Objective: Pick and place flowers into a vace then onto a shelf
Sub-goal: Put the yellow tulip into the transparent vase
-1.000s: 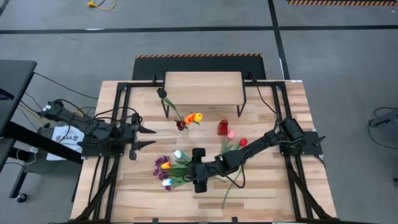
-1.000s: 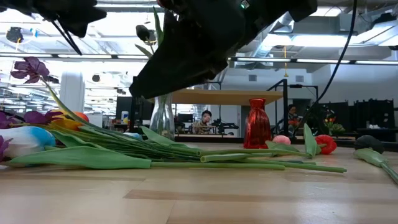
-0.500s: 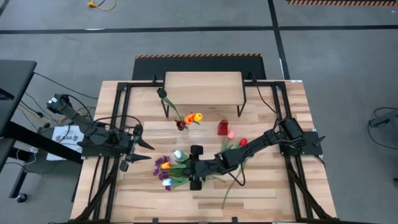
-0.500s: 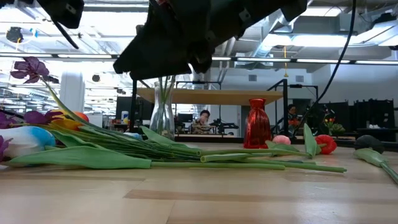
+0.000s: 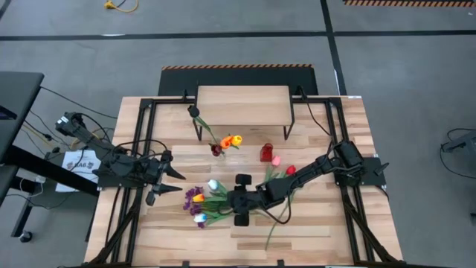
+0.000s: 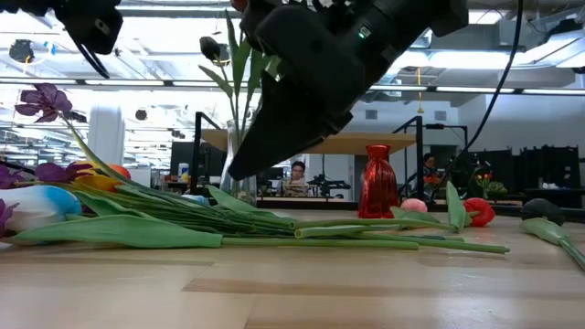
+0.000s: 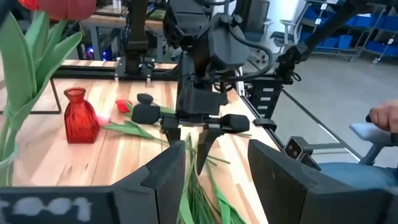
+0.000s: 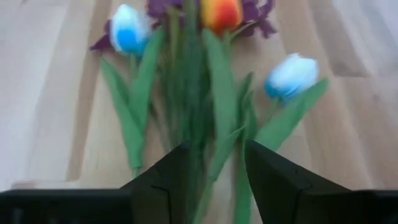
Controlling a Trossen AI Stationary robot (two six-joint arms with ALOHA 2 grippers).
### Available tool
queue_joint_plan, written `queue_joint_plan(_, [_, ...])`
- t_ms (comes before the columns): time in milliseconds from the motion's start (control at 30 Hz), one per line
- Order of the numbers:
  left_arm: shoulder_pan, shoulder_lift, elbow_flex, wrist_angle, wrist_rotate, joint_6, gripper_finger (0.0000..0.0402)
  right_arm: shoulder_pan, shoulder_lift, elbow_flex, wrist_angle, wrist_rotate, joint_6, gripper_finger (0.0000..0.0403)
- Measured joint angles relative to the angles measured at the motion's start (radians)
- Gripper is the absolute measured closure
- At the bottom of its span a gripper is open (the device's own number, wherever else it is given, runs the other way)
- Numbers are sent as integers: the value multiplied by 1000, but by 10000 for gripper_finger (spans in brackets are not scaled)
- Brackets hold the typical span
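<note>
A bunch of flowers (image 5: 202, 201) lies flat on the table left of centre, heads toward the left edge, stems (image 8: 205, 124) toward the right. My right gripper (image 5: 225, 201) slants down over the stems, open, one finger on each side of them (image 7: 188, 146). My left gripper (image 5: 177, 182) hangs open above the table to the left of the bunch, nothing between its fingers (image 7: 214, 186). A clear vase (image 5: 216, 150) with a few flowers in it stands in front of the shelf (image 5: 243, 104). My right gripper comes at the green stems (image 8: 211, 162) slanting down from the table's right. Its fingers (image 8: 168, 180) stand apart on either side of several stems and lie across them. Whether they touch the stems I cannot tell. The bunch lies on the table.
A red vase (image 5: 266, 153) stands right of the clear one. A pink tulip (image 5: 276, 160) and a red one (image 5: 290, 170) lie by my right arm, with a loose stem (image 5: 274, 227) nearer the front edge. A person sits in the room behind (image 6: 298, 175).
My right gripper has tipped steeper and sunk toward the stems of the bunch. My left gripper has swung toward the table's near edge and turned toward the bunch. The flowers have not moved.
</note>
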Motion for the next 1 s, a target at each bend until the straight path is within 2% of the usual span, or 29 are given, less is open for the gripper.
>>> queue_joint_plan(200, [0, 0, 0, -2, 0, 3, 237, 2, 0, 0, -26, -79, 2, 266])
queue_joint_plan(1000, [0, 0, 0, -3, 1, 4, 237, -1, 0, -13, -69, -78, 18, 278])
